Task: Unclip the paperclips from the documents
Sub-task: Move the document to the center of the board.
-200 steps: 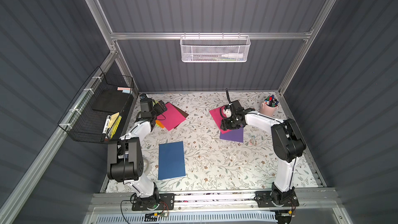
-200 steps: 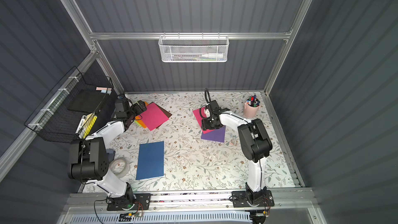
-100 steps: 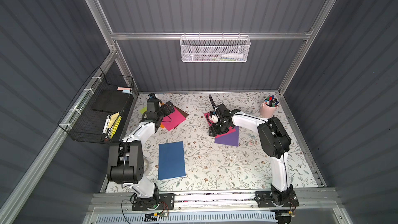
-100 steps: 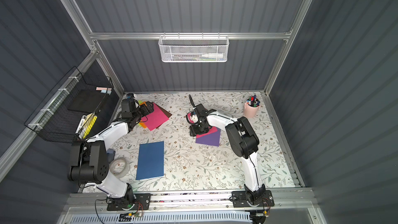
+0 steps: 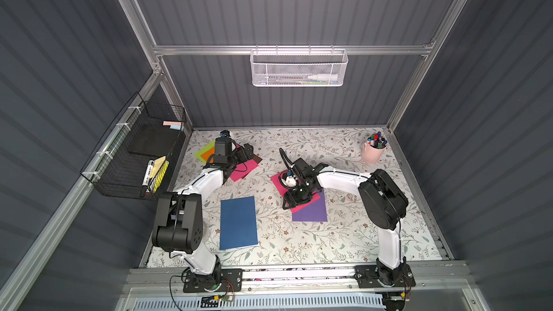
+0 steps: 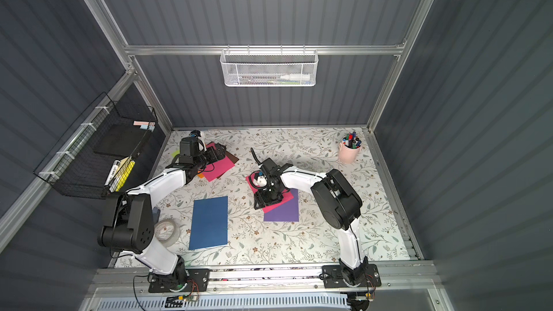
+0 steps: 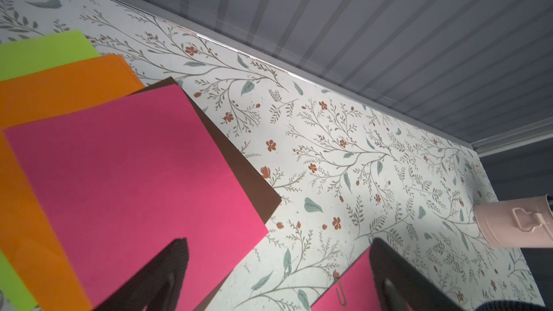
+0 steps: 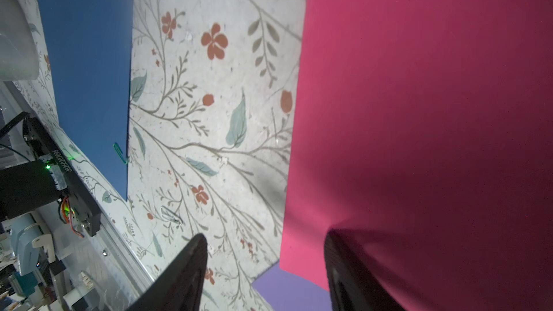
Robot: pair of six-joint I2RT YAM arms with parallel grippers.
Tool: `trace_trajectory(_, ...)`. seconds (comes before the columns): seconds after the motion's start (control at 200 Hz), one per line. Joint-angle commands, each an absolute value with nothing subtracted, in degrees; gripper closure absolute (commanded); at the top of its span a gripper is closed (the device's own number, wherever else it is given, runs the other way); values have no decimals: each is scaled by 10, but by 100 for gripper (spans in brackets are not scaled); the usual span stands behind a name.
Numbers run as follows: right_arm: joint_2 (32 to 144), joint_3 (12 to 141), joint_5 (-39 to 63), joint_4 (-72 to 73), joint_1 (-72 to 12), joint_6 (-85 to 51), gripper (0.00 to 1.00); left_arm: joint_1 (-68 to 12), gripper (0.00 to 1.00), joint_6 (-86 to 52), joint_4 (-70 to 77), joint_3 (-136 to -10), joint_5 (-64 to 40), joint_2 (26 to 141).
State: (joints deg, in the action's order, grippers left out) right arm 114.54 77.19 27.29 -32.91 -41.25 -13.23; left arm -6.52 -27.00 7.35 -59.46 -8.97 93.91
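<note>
Step in hand looks like finding and pulling a clip off the right pink sheet, which lies on the purple sheet. The right gripper hangs low at that sheet's edge, jaws partly apart, one finger over the table, the other over the pink. Nothing is pinched, and contact with the paper can't be told. No clip shows on this edge. The left wrist view shows a tan clip on a pink edge, likely the same sheet. So the gripper should go there, come in flat, pinch only the wire and slide it outward, with the sheet pinned or it drags. The left gripper is wide open and empty, one finger over the left pink sheet, stacked on the brown sheet, orange sheet and lime sheet. A green clip sits on the navy sheet, and a loose clip lies on the table.
</note>
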Motion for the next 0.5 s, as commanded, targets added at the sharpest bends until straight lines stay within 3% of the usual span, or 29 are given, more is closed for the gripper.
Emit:
trace_trajectory(0.0, 1107, 786, 279, -356, -394, -149, 33, -94, 4, -279, 37, -597, -114, 941)
trace_trajectory(0.235, 1067, 788, 293, -363, -310, -128, 27, -151, 11, -311, -19, -574, -130, 930)
trace_trajectory(0.495, 1126, 858, 322, -361, -237, -69, 25, -216, 19, -325, -65, -568, -142, 973)
